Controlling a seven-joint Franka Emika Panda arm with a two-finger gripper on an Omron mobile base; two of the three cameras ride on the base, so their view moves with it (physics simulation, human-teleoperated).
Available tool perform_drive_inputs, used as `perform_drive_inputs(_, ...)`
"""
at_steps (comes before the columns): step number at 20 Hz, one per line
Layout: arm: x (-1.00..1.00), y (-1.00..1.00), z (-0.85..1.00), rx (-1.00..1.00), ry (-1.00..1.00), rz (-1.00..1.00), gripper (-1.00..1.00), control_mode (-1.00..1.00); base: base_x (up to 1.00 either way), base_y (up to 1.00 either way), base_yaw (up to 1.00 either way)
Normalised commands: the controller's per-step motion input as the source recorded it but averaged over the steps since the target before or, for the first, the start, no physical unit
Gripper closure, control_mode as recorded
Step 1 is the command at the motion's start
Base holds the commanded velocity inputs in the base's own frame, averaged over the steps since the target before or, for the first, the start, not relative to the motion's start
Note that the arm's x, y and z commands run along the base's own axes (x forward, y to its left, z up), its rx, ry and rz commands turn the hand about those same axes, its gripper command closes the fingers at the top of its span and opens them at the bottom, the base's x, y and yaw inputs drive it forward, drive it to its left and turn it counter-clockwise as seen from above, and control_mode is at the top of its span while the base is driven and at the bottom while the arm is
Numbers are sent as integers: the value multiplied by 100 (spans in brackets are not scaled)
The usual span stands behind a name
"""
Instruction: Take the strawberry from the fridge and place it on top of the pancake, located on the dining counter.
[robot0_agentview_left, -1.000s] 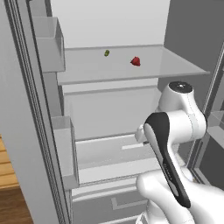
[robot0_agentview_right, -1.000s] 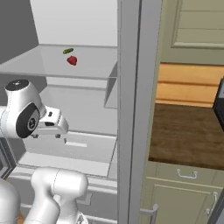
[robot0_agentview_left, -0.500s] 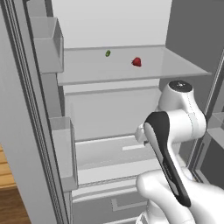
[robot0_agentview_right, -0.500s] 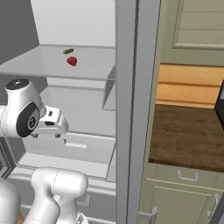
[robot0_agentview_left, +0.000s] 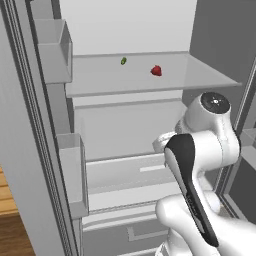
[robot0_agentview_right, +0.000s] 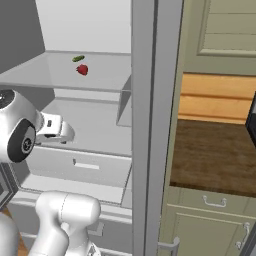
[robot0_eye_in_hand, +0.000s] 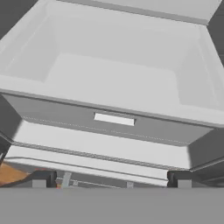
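Presently, item one, change: almost none. Compared with the pictures from a second ago, the strawberry (robot0_agentview_left: 156, 70) lies at the same spot and the arm's elbow has shifted only slightly to the right in the left base view. The hand's opening is unchanged.

Item two, hand (robot0_eye_in_hand: 111, 180): open. The two finger tips stand wide apart at the bottom of the hand view with nothing between them. It faces a pale drawer (robot0_eye_in_hand: 113, 87) low in the fridge (robot0_agentview_left: 35, 150), well below the fruit.

Item three, strawberry: on the upper glass shelf (robot0_agentview_left: 125, 85), right of centre and towards the back, with a dark green item (robot0_agentview_left: 123, 61) to its left and farther back. The two are apart. It lies free on the shelf and is not gripped.

Item four, meaning for the task: judged an early stage, with the fridge already open and the approach barely begun. The hand must rise from drawer level to the shelf before any grip is possible.

Item five, surroundings: a brown wooden bench top (robot0_agentview_right: 210, 155) on pale green cabinets, right of the fridge.

Item six, writing: none legible. The drawer front carries a blank pale rectangle (robot0_eye_in_hand: 113, 118). No brand is visible on the arm or the fridge.
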Motion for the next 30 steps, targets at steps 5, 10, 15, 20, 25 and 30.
perform_drive_inputs(5, 0, -2, 100, 1, -49, 0, -100, -100, 0, 0, 0)
perform_drive_inputs(10, 1, -4, 100, 0, -26, 0, -100, -100, 0, 0, 0)
perform_drive_inputs(15, 43, 4, 79, 7, -8, -4, -100, -100, 0, 0, 0)
perform_drive_inputs(20, 88, -2, 16, 11, 1, -1, -100, -100, 0, 0, 0)
perform_drive_inputs(25, 100, -14, -1, 0, 3, 0, -100, -100, 0, 0, 0)
perform_drive_inputs(30, 83, -35, 8, 1, 15, 0, -100, -100, 0, 0, 0)
